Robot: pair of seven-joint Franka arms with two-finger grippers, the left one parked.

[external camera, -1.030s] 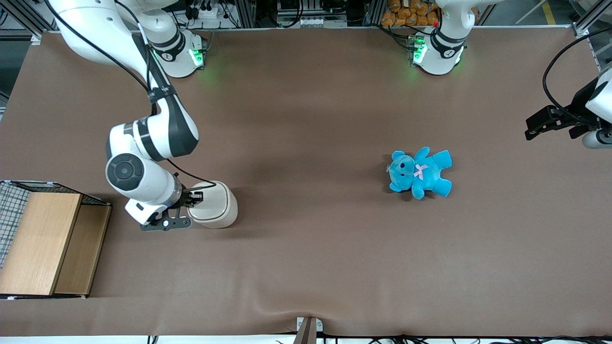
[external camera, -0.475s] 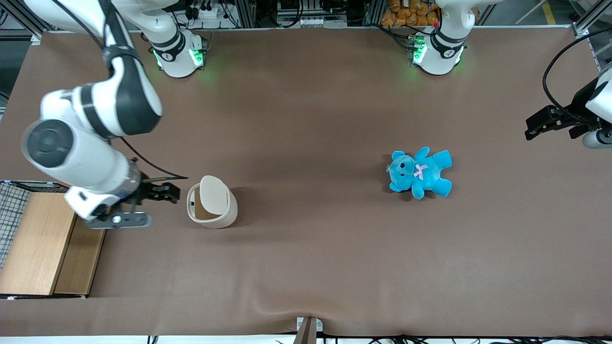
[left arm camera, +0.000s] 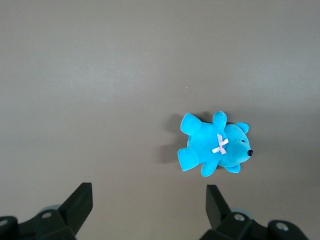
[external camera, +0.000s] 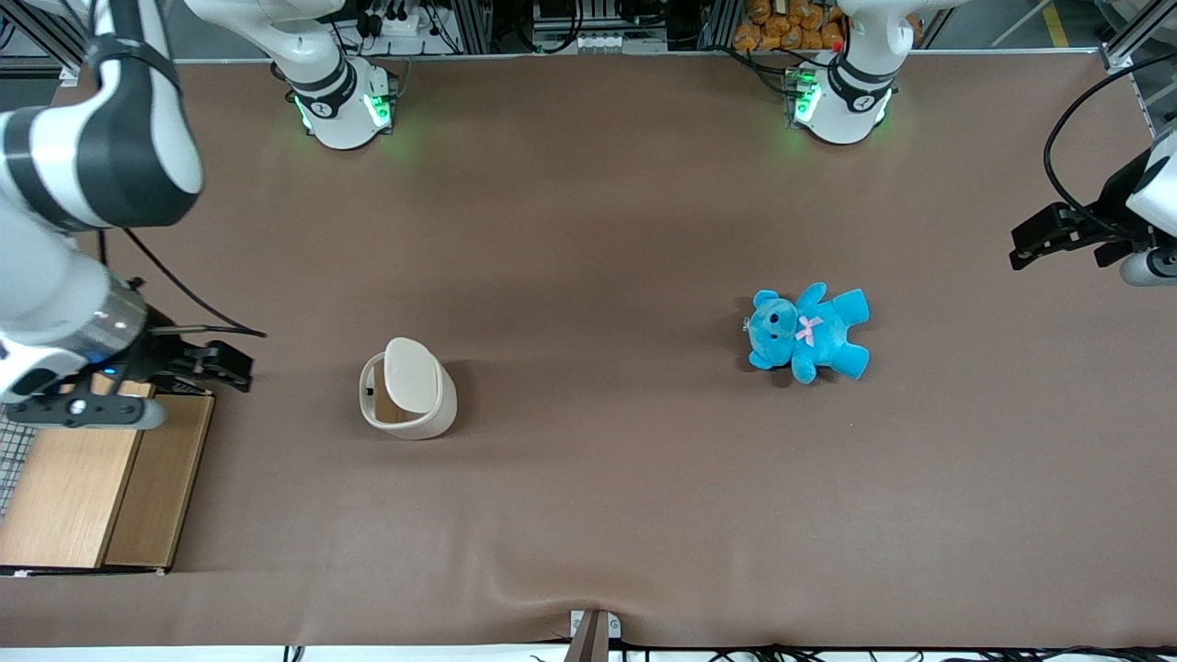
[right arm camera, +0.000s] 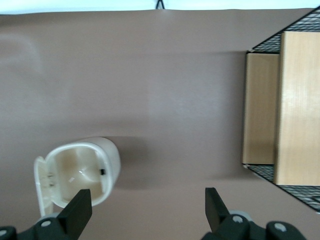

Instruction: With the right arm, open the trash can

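A wooden box [external camera: 87, 478] sits just beneath the pincer [external camera: 216, 363] on the brown counter [external camera: 588, 515]; a blue teddy bear [external camera: 807, 332] lies well apart toward the parked arm's end.

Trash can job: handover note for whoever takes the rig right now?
Gripper: open, empty, well clear of the trash can, raised over the table by the wooden box.
Trash can: upright on the table, toward the working arm's end, lid swung up, tan inside showing.
Blue teddy bear: lying toward the parked arm's end, untouched.
Done: lid open. Left: nothing apparent, just park the right arm.
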